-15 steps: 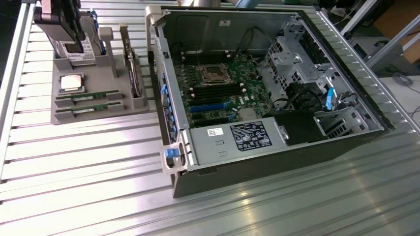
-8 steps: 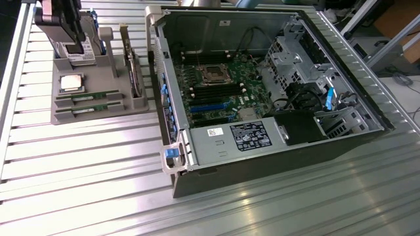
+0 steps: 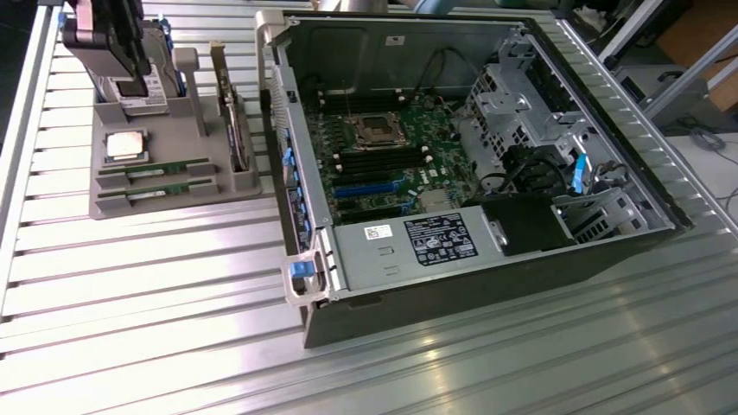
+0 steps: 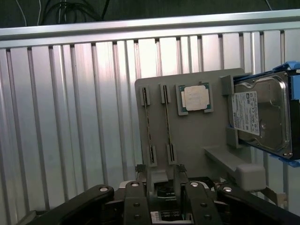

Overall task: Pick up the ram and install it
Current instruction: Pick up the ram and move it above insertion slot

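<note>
- At the exterior view's left, your gripper (image 4: 161,178) hangs over the hard-drive end of the grey tray (image 3: 173,207). Its jaws are apart and hold nothing.
- You are at the approach for the pick. The ram (image 3: 154,169) stands on edge in its tray slot, untouched, with a second stick (image 3: 155,192) in the slot just beside it. I cannot tell which of the two you mean to take.
- Near the sticks lies the square processor chip (image 3: 124,145), and beyond it sits the hard drive (image 4: 260,115). Keep your fingers off both.
- As I judge it, the grasp calls for jaws squared across the thin board and centred along its length. They should come down straight, so they brush neither the neighbouring stick nor the slot ends.
- In the middle stands the open computer case (image 3: 461,303). The long black memory slots (image 3: 386,162) on its board look empty to me, so installing has not begun.
- The hard drive carries a white label (image 4: 244,112) with barcode-like print, and the power supply (image 3: 381,264) has a black-and-white sticker. You can read no brand or word on either.
- At the exterior view's right, the drive cage (image 3: 519,99) plays no part in this step.
</note>
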### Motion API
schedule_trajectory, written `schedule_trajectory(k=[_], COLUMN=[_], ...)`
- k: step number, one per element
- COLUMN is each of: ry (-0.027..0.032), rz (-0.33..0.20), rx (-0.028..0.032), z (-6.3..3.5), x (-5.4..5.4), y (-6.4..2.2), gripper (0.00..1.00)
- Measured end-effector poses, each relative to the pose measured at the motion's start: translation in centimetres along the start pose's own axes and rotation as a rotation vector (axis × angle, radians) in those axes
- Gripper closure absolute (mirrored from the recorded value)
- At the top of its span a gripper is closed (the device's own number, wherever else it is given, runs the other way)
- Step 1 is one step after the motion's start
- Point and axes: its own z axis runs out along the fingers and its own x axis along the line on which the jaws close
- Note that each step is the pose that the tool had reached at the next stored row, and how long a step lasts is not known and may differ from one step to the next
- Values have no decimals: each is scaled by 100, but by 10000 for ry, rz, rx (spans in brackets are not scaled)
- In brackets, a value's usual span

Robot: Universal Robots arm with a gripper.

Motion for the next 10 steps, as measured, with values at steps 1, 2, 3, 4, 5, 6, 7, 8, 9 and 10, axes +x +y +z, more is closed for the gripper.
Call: schedule_trajectory(k=[1,2,3,4,5,6,7,8,9,10], ry=[0,0,0,0,0,0,0,0,0,0], rz=[0,0,0,0,1,0,0,0,0,0], rx=[-1,0,-1,-1,0,0,0,0,0,0], z=[3,9,11,13,17,19,22,26,30,33], x=[0,0,0,0,0,0,0,0,0,0], y=[0,0,0,0,0,0,0,0,0,0], gripper=[64,64,64,64,64,64,64,64,64,64])
